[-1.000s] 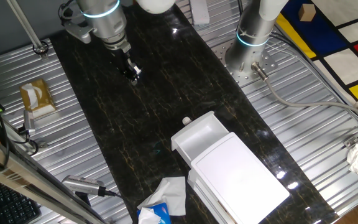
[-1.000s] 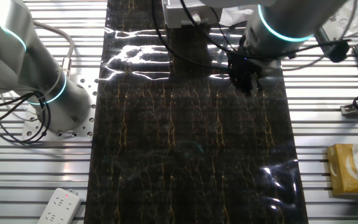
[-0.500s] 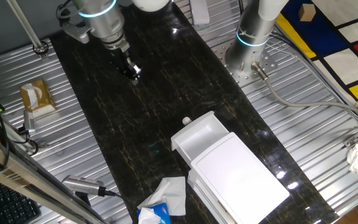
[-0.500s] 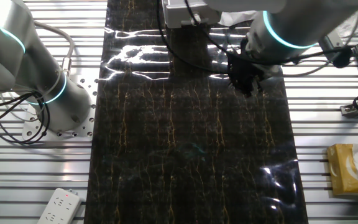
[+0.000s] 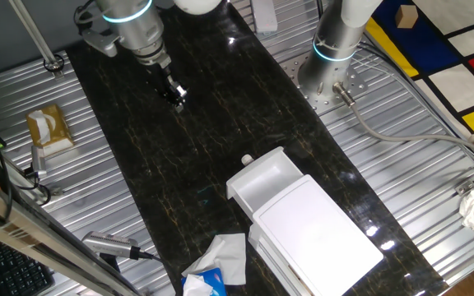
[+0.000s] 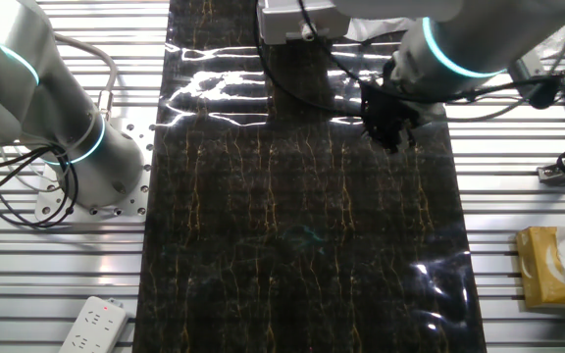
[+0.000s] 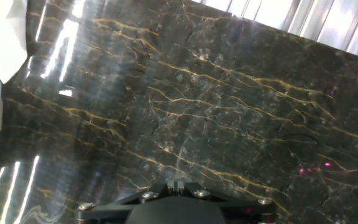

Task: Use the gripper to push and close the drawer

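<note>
The drawer is a shallow white tray pulled out of the white flat-topped box, with its small round knob facing the far end of the dark marble mat. Its white front also shows at the top edge of the other fixed view. The black gripper hangs over the mat well beyond the knob and touches nothing. It also shows in the other fixed view. In the hand view the gripper has its fingers together over bare marble.
A crumpled white tissue lies beside the box near the mat's front edge. A second upright silver arm base stands right of the mat. A tan tissue box sits on the ribbed metal table at the left. A white power strip lies at the lower left.
The arm has shifted very slightly; the gripper stays at about the same spot over the mat. The drawer has not moved.
</note>
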`<control>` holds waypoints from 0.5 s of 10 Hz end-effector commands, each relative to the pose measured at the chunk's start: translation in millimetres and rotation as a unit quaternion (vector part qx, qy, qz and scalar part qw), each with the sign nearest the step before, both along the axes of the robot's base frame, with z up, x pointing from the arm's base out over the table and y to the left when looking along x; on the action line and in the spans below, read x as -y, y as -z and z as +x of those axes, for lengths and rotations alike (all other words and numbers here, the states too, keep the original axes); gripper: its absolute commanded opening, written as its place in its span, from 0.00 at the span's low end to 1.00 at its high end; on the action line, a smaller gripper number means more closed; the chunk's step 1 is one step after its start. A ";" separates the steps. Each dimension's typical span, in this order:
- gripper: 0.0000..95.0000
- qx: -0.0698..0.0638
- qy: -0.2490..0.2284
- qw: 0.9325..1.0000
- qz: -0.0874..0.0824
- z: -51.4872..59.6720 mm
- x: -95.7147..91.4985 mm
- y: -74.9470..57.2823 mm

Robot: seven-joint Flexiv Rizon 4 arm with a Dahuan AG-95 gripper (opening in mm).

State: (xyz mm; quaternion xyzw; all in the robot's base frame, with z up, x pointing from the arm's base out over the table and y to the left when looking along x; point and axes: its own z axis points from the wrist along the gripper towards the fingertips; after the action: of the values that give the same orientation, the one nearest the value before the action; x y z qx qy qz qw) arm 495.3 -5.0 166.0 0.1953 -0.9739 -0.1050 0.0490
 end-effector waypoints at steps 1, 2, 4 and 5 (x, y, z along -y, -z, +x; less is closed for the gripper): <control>0.00 -0.004 0.000 1.000 -0.001 3.0 -1.0 -0.5; 0.00 -0.006 0.002 1.000 0.005 3.4 -1.3 -0.1; 0.00 -0.007 0.005 1.000 0.010 3.7 -3.3 2.7; 0.00 -0.007 0.005 1.000 0.013 2.7 -4.2 4.0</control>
State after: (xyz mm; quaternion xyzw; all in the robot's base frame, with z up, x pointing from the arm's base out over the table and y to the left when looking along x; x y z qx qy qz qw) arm 495.6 0.0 162.0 0.1893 -0.9731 -0.1203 0.0528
